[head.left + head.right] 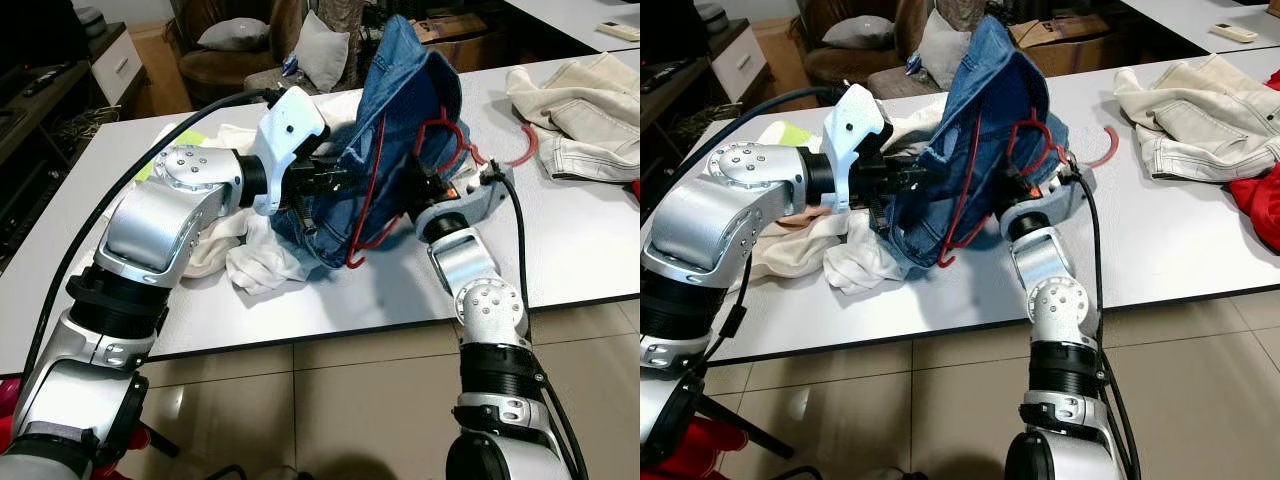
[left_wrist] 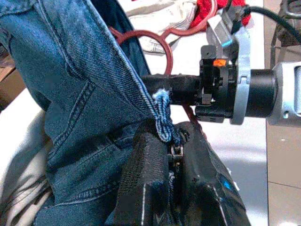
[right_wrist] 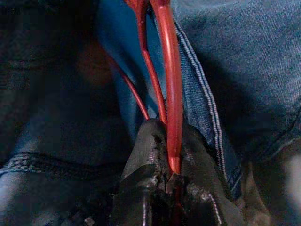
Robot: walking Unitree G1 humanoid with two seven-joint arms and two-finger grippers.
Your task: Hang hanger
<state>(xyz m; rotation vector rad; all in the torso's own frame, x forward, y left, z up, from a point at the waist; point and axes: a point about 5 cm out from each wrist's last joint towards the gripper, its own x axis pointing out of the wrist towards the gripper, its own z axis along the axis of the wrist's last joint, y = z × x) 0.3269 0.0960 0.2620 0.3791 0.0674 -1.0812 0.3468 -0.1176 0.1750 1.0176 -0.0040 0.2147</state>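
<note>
We see the red hanger inside the raised jeans above the table, clamped in our right gripper; our left gripper pinches the jeans' hem.

A home living room; brown armchair with cushions, white cabinet, clothes-strewn white table.

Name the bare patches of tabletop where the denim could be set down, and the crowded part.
Bare table lies between the right pincer and the cream jacket, and along the near edge. Crowded: white clothes beneath the left pincer and denim.
</note>
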